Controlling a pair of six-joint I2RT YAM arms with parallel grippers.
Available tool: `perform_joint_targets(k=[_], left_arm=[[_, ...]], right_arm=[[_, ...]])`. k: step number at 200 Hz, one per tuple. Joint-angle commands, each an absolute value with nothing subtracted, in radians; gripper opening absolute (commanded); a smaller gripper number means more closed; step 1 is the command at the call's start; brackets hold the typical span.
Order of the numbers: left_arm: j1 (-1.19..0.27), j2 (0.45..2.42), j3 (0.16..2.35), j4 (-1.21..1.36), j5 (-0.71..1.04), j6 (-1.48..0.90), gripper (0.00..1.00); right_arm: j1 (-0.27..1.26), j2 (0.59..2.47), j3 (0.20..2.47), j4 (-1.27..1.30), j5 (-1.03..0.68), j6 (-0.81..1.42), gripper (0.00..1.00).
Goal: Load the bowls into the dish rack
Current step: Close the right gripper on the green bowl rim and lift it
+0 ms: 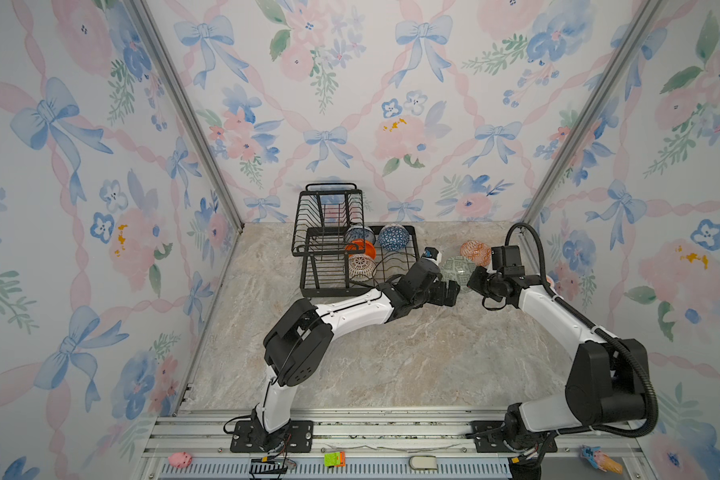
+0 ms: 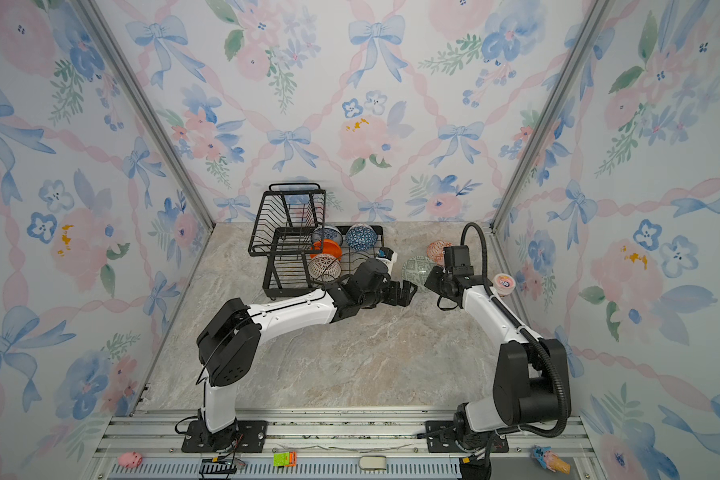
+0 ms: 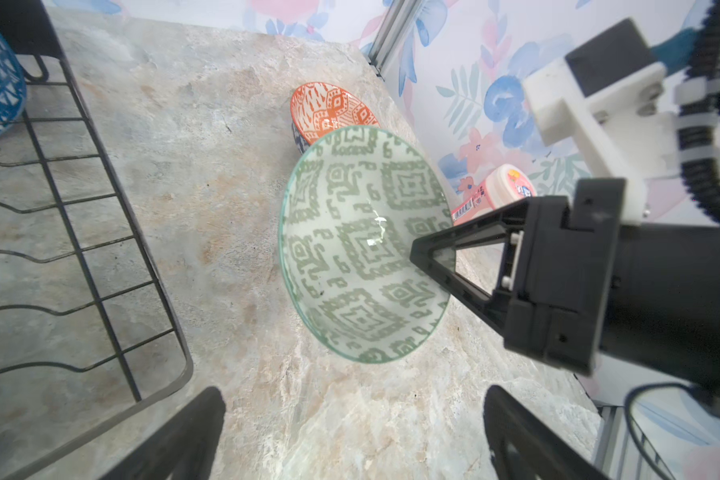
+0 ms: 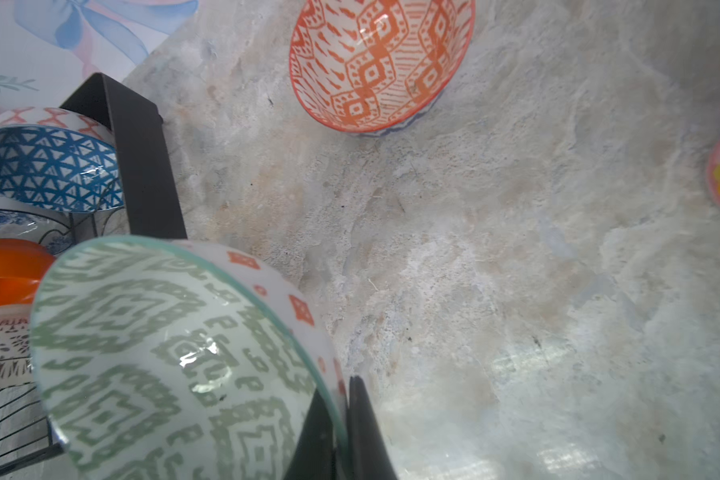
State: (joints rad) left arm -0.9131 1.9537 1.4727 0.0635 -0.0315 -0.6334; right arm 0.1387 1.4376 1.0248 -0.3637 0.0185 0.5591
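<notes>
Green bowl (image 3: pixel 362 245), glossy and thin-rimmed, tilts steeply over the marbled tabletop (image 3: pixel 208 166), its edge pinched by the right fingers (image 3: pixel 429 255). The left fingers (image 1: pixel 452 292) gape empty nearby. Bare stone separates it from the wire rack (image 3: pixel 100 257); an orange-patterned bowl (image 3: pixel 329 108) sits just behind.

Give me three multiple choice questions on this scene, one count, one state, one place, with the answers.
1. How many bowls sit in the rack? A two, B six, C four.
2. The right end effector is: A open and empty, B shut on the green bowl's rim, C shut on a rack wire.
3. The orange-patterned bowl is: A on the table, B in the rack, C inside the green bowl.
Answers: C, four show in both top views; B, it pinches the rim; A, it rests outside the rack.
</notes>
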Motion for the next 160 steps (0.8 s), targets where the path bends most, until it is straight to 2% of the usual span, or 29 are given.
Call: perform_joint_targets(k=[1, 67, 124, 160], left_arm=[[-0.901, 1.9, 1.465, 0.118, -0.023, -0.688, 0.98], [-0.874, 1.905, 1.439, 0.149, -0.062, -0.762, 0.86], [-0.875, 1.967, 1.504, 0.155, -0.042, -0.768, 0.65], [-0.876, 2.002, 1.531, 0.149, -0.035, -0.773, 0.6]], right_arm=[[0.184, 1.379, 1.027, -0.374, 0.119, 0.51, 0.0], [0.194, 1.313, 0.962, -0.288, 0.11, 0.502, 0.0], [0.19, 1.246, 0.897, -0.206, 0.101, 0.515, 0.0], [0.184, 1.247, 0.883, -0.18, 0.086, 0.526, 0.0]])
